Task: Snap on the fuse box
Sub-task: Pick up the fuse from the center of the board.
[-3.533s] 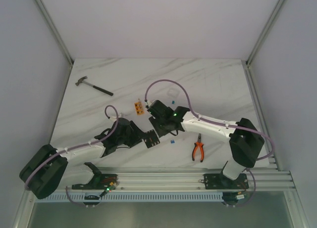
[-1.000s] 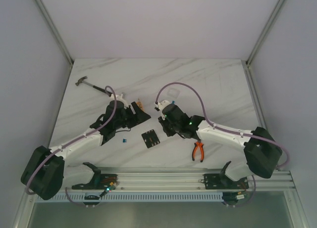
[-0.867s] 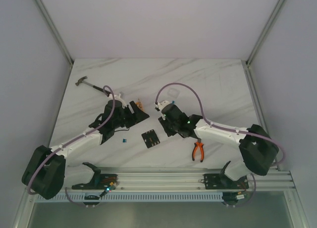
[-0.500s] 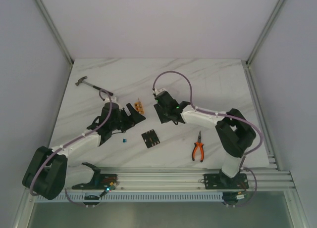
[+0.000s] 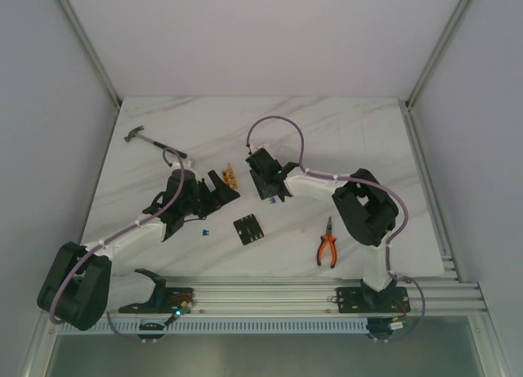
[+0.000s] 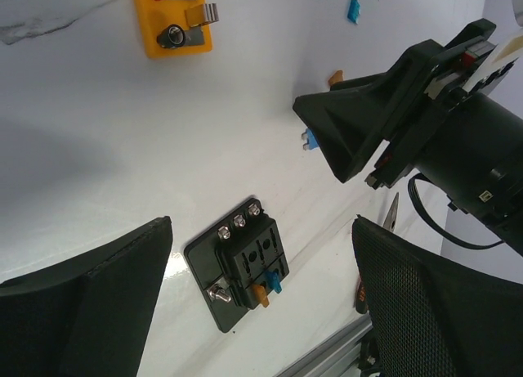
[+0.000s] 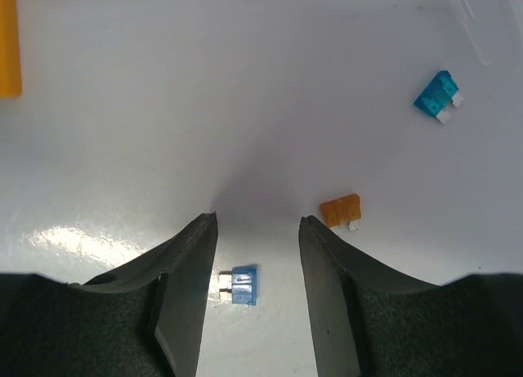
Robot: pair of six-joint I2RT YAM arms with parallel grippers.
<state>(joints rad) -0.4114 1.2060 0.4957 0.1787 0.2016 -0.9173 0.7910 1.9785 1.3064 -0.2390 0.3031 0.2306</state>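
The fuse box (image 5: 248,228) is a small black square lying flat on the marble table near the front middle. In the left wrist view the fuse box (image 6: 241,262) carries an orange and a blue fuse in its slots. My left gripper (image 5: 225,187) hovers behind and to the left of it, and its jaws (image 6: 260,226) stand wide open and empty. My right gripper (image 5: 270,189) points down at the table behind the box. It is open (image 7: 256,222), with a loose blue fuse (image 7: 239,285) lying untouched between the fingers.
An orange fuse (image 7: 340,209) and a teal fuse (image 7: 435,95) lie loose by the right gripper. The orange block (image 5: 230,178) sits between the grippers. Orange-handled pliers (image 5: 327,250) lie front right, a hammer (image 5: 151,141) back left, and another blue fuse (image 5: 204,230) lies left of the box.
The right arm shifted slightly back, and its elbow drew in. The left gripper opened wider and shifted slightly.
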